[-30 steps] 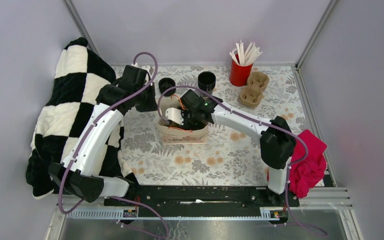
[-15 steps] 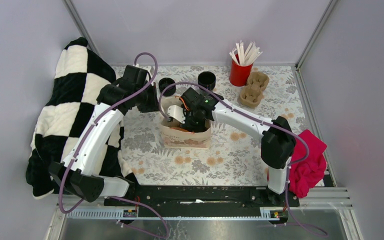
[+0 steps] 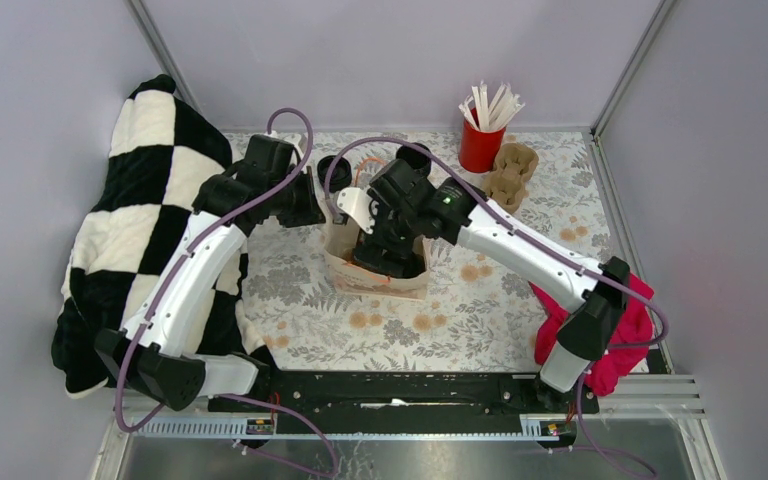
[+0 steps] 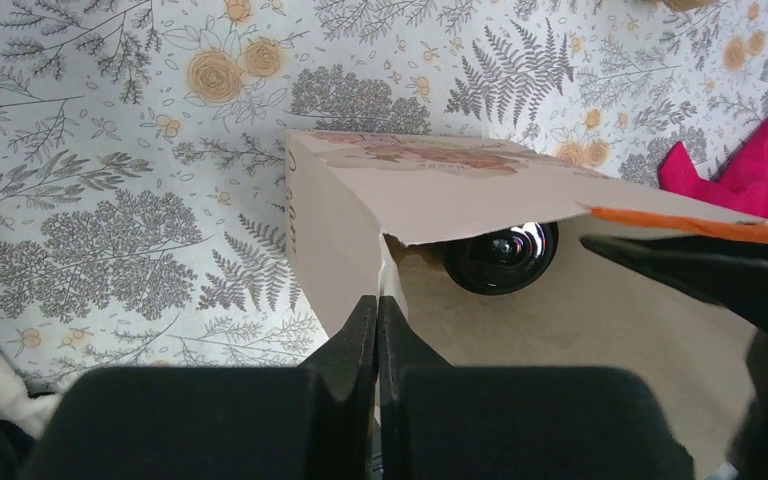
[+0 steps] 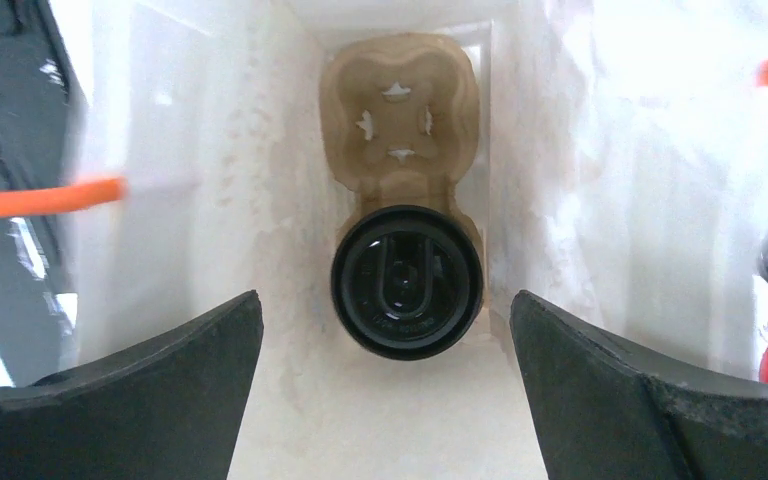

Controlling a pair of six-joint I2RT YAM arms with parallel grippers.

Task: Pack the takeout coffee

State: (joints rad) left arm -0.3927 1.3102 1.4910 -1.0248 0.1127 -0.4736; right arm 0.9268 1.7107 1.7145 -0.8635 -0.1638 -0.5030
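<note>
- Since a second ago the right arm has lifted its wrist above the paper bag and swung its elbow out over the red cloth. The bag now stands taller and squarer. The left arm has kept to the bag's left rim.
- The takeout coffee, lid on, sits upright at the bottom of the bag. It is seated in one pocket of a pulp carrier, and the other pocket is empty.
- The right jaws are spread wide and hold nothing, hanging over the bag's mouth. The left jaws are pressed together on the bag's paper rim.
- An orange handle lies close beside a right finger. If the right arm withdraws off the vertical, it could hook a handle or drag a wall. That could tip the bag and the cup with it.
- The left pinch seems to be what keeps the mouth open. Letting go early may let a wall fold inward, and tugging could rip the paper, which already looks ragged next to the pinch.
- Inside the bag, the walls stand close on both sides of the carrier, so there is little sideways room. Straight up is open.
- On the surface, the near side of the bag is free. Behind it stand a black cup, a red cup of sticks and a spare carrier. A checkered blanket crowds the left edge.
</note>
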